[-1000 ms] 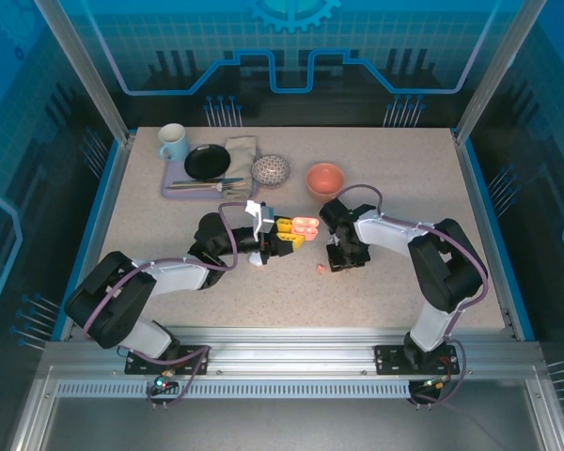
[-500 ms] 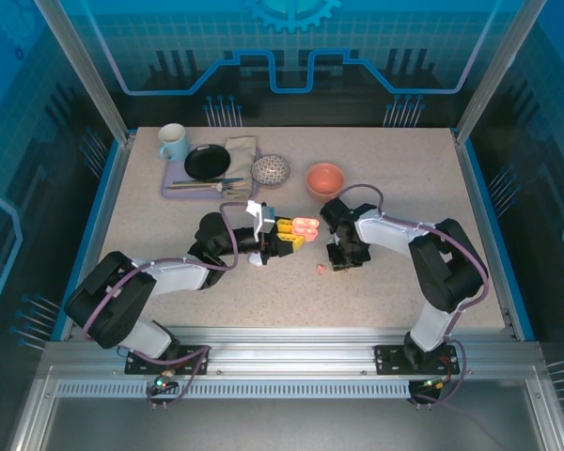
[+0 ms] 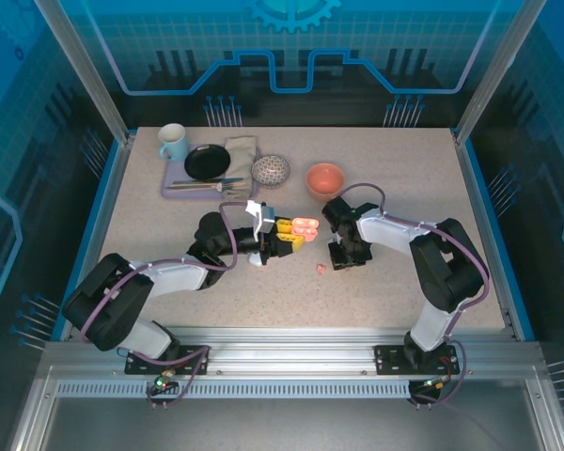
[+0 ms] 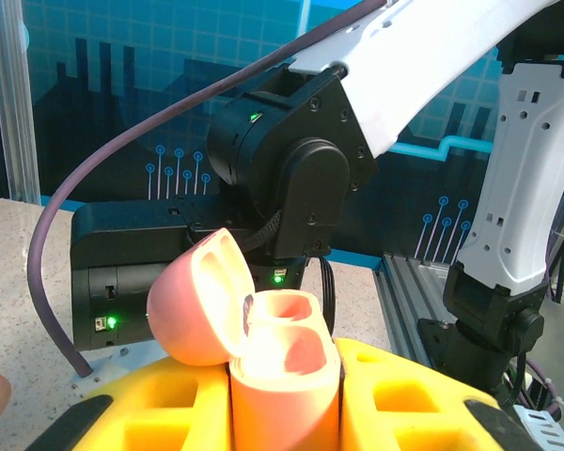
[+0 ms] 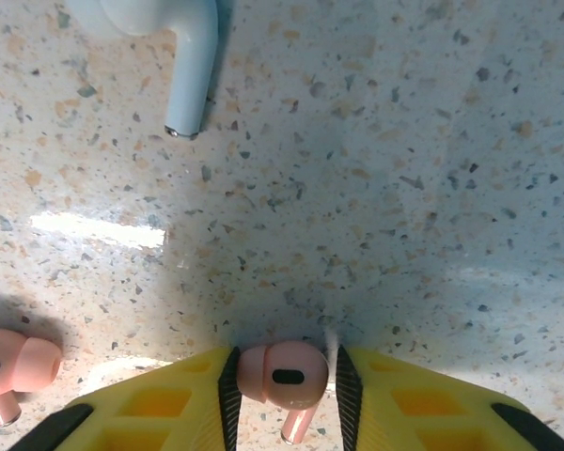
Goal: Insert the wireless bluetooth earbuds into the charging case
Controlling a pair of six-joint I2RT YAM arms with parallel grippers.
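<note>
My left gripper [image 3: 288,237] is shut on the salmon-pink charging case [image 4: 280,371], which stands upright between the yellow fingers [image 4: 409,395] with its lid [image 4: 197,301] swung open to the left and both wells showing. The right gripper [image 3: 342,261] points straight down at the table, just right of the case [image 3: 305,225]. A salmon-pink earbud [image 5: 282,374] lies between its black pads [image 5: 229,395]; the left pad touches it and a sliver of table shows at the right pad. A second pink earbud [image 5: 14,368] lies to the left, also seen from above [image 3: 321,269]. A white earbud [image 5: 174,42] lies farther out.
At the back left a purple mat [image 3: 169,191] carries a pale mug [image 3: 173,142], a black plate [image 3: 208,162], a folded napkin [image 3: 242,148] and cutlery. A patterned bowl [image 3: 271,170] and an orange bowl [image 3: 324,178] stand just behind the grippers. Blue rails edge the table.
The right gripper has shifted very slightly over the table near the earbuds. The left arm holds the open case still.
</note>
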